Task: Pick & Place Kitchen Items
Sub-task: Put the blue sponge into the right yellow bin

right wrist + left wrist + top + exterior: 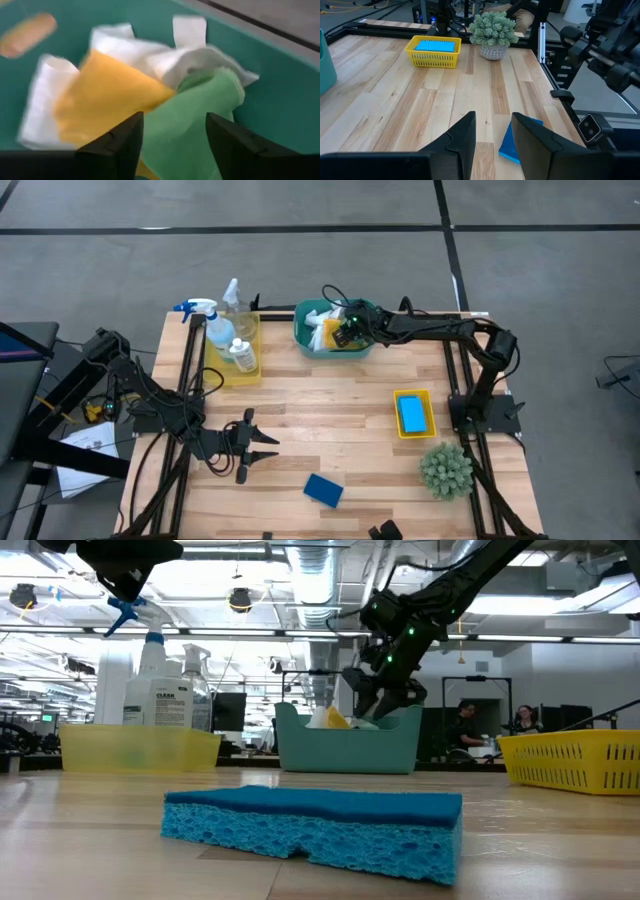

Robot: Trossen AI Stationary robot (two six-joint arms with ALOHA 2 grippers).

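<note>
White point(150, 47), yellow point(107, 92) and green point(195, 112) cloths lie heaped in the teal basin point(306, 337) at the far middle. My right gripper point(175, 120) is open just over them, with the green cloth between its fingers; it also shows in the high view point(343, 330). The spray bottle point(207, 325), clear bottle point(234, 304) and small white bottle point(242, 356) stand in the yellow tray point(250, 370). A dark-blue sponge point(323, 490) lies flat on the table. My left gripper point(268, 448) is open and empty, left of the sponge.
A yellow basket point(428, 395) holding a light-blue sponge point(412, 414) sits at the right, with the spiky green plant point(446, 470) nearer the front edge. Bare wood lies between the basin, the basket and the dark-blue sponge. People sit in the room behind the table point(468, 725).
</note>
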